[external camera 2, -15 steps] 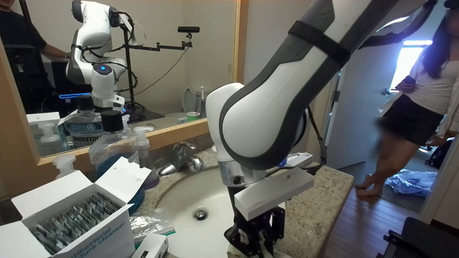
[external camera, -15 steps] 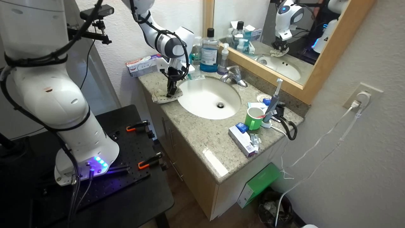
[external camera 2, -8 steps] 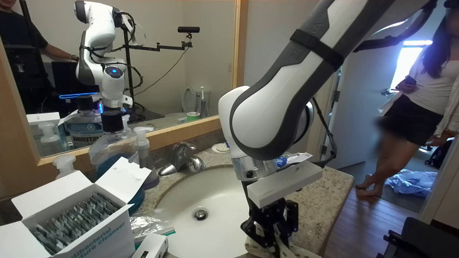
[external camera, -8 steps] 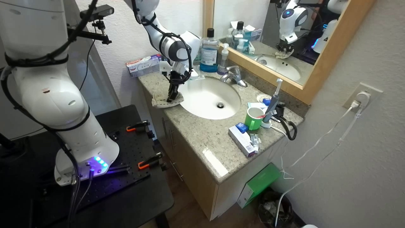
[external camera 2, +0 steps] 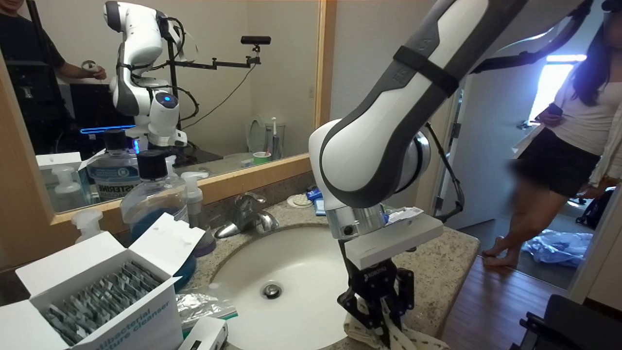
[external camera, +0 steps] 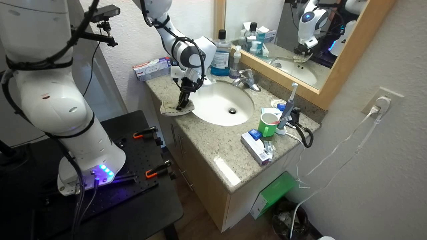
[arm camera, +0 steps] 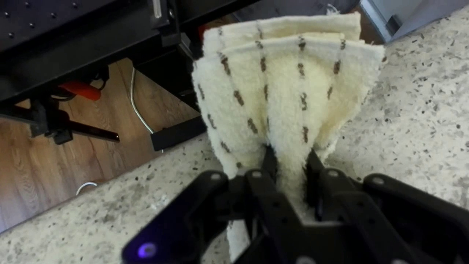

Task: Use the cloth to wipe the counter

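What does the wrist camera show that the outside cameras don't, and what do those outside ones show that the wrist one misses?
Only the wrist view: a pale cable seen against the wood floor, left of the cloth in that picture.

Only the exterior views, both of them: the sink basin, the faucet, the mirror and a bottle of blue liquid.

Shared by all: the cloth with the jaws at it, the speckled counter, and some of the wood floor.
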